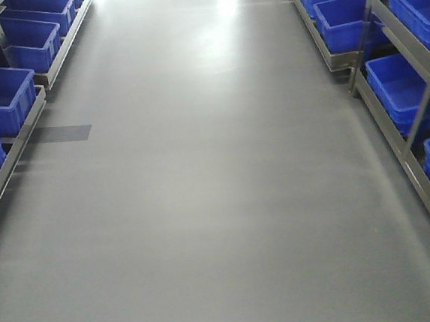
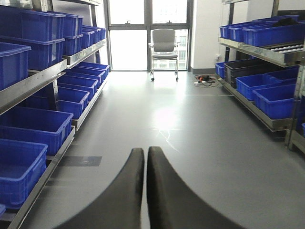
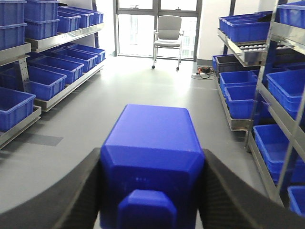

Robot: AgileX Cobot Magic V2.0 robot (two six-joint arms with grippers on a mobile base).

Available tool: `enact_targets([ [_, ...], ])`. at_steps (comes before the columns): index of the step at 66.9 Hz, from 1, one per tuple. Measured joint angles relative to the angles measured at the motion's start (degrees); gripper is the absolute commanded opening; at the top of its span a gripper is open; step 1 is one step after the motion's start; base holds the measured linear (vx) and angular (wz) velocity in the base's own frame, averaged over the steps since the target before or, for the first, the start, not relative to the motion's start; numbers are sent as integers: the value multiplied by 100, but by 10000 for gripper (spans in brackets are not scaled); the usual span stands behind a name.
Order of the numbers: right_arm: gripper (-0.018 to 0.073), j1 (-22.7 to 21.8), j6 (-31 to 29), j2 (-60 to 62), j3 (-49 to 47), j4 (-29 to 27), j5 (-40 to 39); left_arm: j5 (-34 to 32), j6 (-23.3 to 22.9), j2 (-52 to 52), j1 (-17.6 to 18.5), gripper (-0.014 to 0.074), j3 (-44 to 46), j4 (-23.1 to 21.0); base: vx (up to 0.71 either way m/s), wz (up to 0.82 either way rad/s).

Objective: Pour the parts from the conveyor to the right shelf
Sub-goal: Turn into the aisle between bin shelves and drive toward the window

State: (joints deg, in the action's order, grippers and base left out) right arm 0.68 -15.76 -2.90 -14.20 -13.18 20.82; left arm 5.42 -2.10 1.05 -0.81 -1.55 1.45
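Holding small blue part point(image 3: 151, 143) clamped between right gripper point(image 3: 151, 155) jaws, mid-aisle over grey floor point(image 3: 95, 119). Keeping left gripper point(image 2: 145, 151) closed on nothing. Facing down the aisle, shelf point(image 3: 279, 119) bins point(image 3: 240, 98) on both sides, well apart. No conveyor in view. Could drop it: side-only pinch, base jolt. Could miss the bin if released short.
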Motion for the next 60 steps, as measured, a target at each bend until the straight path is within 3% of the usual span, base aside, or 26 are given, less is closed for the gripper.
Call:
enact_targets([
  [60,-9,0,0,0,0,0,0,0,0,0,0,-6,0,0,63,5],
])
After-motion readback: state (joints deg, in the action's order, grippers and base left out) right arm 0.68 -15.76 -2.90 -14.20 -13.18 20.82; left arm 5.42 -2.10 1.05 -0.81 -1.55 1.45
